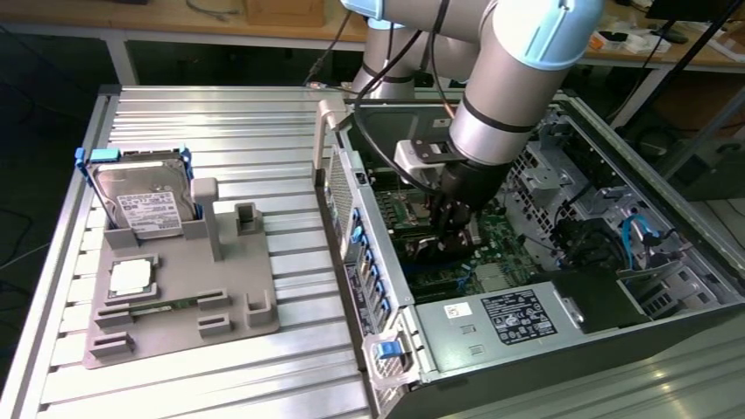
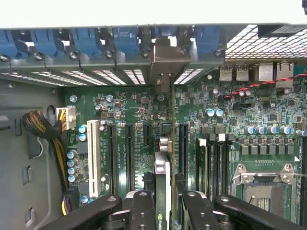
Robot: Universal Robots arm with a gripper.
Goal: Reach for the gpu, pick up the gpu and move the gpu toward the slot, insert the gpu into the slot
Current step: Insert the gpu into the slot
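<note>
Case (image 1: 652, 262) lies on side, open face up, so arm (image 1: 512, 78) drops in from above. Board (image 2: 144, 108) flat under tool. Gripper (image 2: 164, 201) clamps gpu (image 2: 162, 182) edge-on, card vertical to meet slot. Bracket (image 2: 163, 60) at far end against rear vents. Slot hidden beneath card; seating cannot tell.

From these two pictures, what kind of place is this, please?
Probably a robotics lab bench for computer-assembly trials. A ribbed aluminium worktable carries an open desktop computer case with its green motherboard exposed, and a grey plastic parts fixture holds a silver hard drive with blue rails. Wooden desks stand behind.
</note>
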